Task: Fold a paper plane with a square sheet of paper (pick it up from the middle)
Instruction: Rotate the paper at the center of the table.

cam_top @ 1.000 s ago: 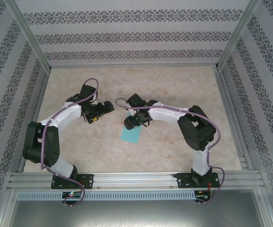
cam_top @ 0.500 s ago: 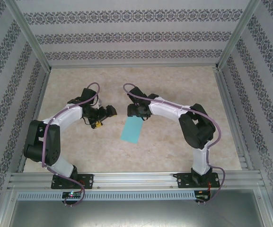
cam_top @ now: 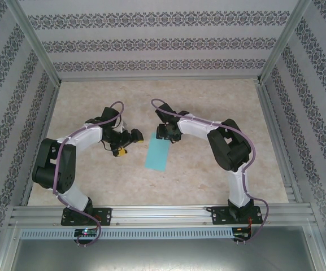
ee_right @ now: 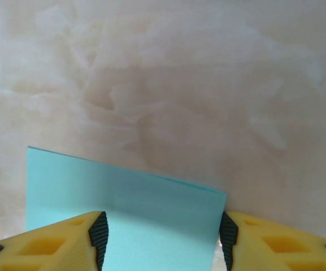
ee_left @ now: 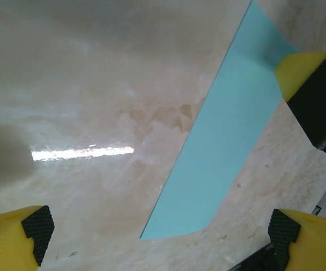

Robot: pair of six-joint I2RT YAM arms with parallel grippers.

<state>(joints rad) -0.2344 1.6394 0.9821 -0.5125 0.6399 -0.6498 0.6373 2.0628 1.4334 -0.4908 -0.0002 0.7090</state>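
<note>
Moved right tool [ee_right: 163,240] to the far end of the paper [cam_top: 157,153], half open astride it. Brought left tool [ee_left: 160,228] closer, wide open. Likely readying next fold.

The square sheet of paper [cam_top: 157,153] is thin turquoise paper, matt and smooth, with crisp edges and no marks. The table [cam_top: 95,96] looks like pale polished stone with beige veins; its surface is glossy and gives back a bright strip of light in the left wrist view. The fingers [ee_right: 50,245] of the right gripper [ee_right: 163,240] are yellow plastic with a soft sheen, and their pads [ee_right: 99,234] are black, rubber-like, with a fine grid texture. The right arm [cam_top: 199,130] has smooth white and black plastic shells. The frame rails [cam_top: 163,214] are bare brushed metal. The walls [cam_top: 151,45] are matt and printed; cloth or paper, I cannot tell
</note>
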